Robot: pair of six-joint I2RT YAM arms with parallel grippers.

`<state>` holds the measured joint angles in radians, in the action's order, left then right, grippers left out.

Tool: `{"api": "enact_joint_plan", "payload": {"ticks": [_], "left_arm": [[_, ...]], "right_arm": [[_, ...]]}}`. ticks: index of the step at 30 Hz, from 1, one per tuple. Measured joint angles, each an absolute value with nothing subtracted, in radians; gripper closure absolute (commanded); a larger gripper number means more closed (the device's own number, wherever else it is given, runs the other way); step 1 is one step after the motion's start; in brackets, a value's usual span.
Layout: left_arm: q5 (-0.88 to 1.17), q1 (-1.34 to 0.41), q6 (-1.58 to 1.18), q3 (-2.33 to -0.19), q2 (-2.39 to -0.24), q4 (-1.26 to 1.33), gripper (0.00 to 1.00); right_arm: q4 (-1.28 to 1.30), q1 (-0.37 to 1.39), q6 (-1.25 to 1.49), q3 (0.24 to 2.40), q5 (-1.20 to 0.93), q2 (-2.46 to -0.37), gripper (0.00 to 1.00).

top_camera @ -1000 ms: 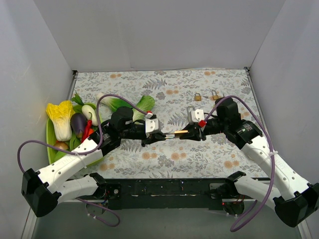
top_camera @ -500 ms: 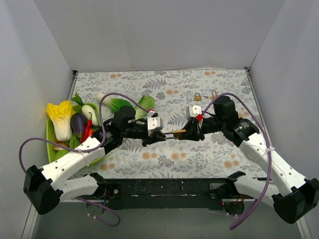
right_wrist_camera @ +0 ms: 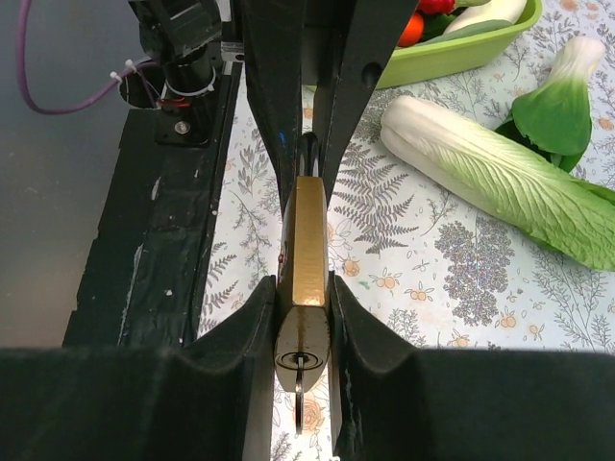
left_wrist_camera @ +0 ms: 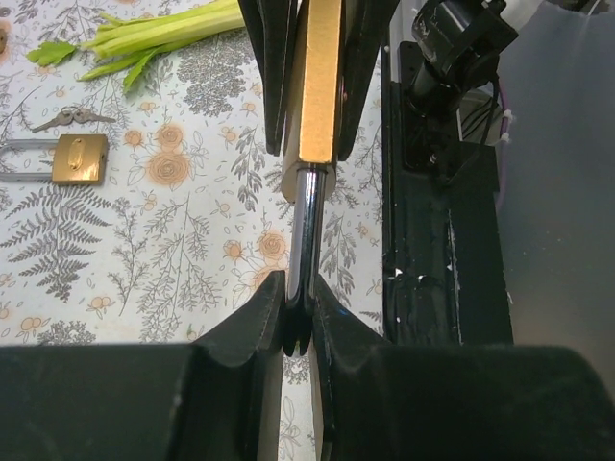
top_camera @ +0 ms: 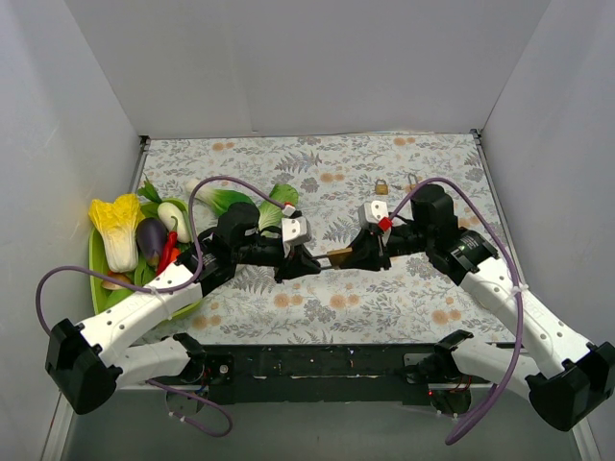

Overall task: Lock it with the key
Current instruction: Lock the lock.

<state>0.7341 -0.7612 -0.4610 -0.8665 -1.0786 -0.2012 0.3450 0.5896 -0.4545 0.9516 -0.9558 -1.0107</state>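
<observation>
Padlock (right_wrist_camera: 307, 240) held off the floral table (top_camera: 384, 298), mid-span between the two arms. Right gripper (right_wrist_camera: 304, 307) clenched on the brass body, one finger against each broad face. A key (right_wrist_camera: 299, 373) sits in the keyhole at the end nearest that wrist. Left gripper (left_wrist_camera: 300, 309) pinches the chrome shackle (left_wrist_camera: 307, 221) — fingers tight on the steel, brass just beyond them. A second padlock (left_wrist_camera: 77, 158) lies flat on the cloth, loose keys (left_wrist_camera: 62, 117) just beside it (celery (left_wrist_camera: 144, 38) farther off).
</observation>
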Motion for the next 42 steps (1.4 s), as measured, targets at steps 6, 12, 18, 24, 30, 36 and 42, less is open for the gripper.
{"api": "enact_joint_plan", "payload": {"ticks": [6,12,18,24,30,36,42], "left_arm": [[0.749,-0.756,-0.516,-0.866,-1.087,-0.188,1.00],[0.751,-0.753,-0.554,-0.865,-1.095,-0.188,1.00],[0.751,-0.761,-0.562,-0.865,-1.103,-0.192,1.00],[0.756,-0.778,-0.561,-0.866,-1.119,-0.217,1.00],[0.751,-0.803,-0.534,-0.866,-1.118,-0.249,1.00],[0.724,-0.830,-0.454,-0.867,-1.090,-0.305,1.00],[0.680,-0.836,-0.393,-0.876,-1.034,-0.309,1.00]], "right_arm": [[0.336,0.598,-0.428,0.947,-0.945,-1.009,0.99],[0.264,0.598,-0.350,0.900,-0.948,-1.007,0.99],[0.194,0.598,-0.272,0.868,-0.961,-1.012,0.99],[0.131,0.624,-0.215,0.840,-0.971,-1.028,0.99],[0.104,0.650,-0.191,0.827,-0.970,-1.028,0.99],[0.147,0.662,-0.245,0.836,-0.990,-1.026,0.99],[0.172,0.635,-0.318,0.850,-1.013,-1.000,0.99]]}}
